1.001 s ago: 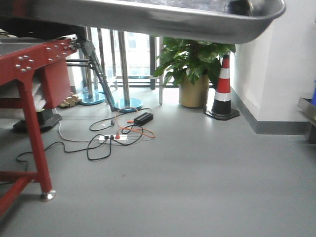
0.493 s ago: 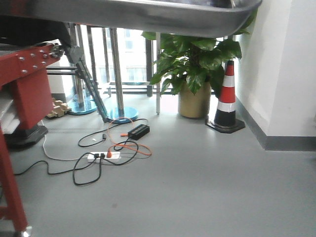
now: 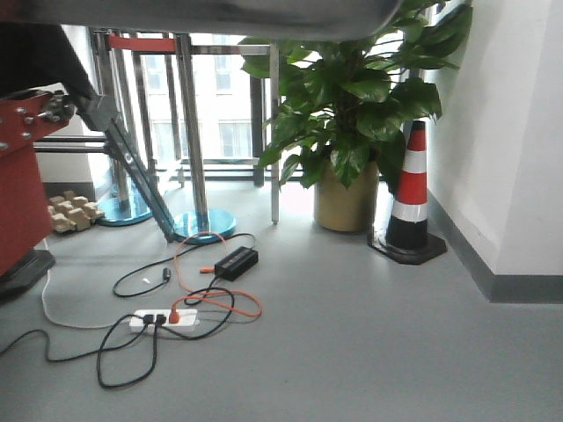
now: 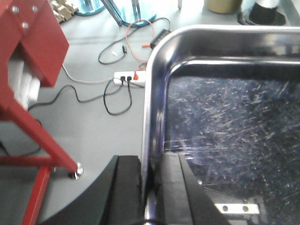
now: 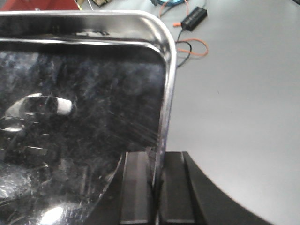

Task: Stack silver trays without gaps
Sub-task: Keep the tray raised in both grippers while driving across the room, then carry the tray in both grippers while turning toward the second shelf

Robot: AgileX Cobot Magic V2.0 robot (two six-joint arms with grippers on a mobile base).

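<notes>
While the left tool (image 4: 149,164) clamps the silver tray (image 4: 225,117), the right tool (image 5: 156,159) clamps its other rim.

Metal: silver tray (image 4: 225,117), polished steel, mirror-glossy, bottom finely scratched all over, rolled rim smooth and bright. Painted metal: red frame (image 4: 37,37), satin. Fingers of left gripper (image 4: 149,187) and right gripper (image 5: 154,187): black, matt, plastic-looking. Grey floor (image 3: 352,352): smooth, faint sheen.
</notes>
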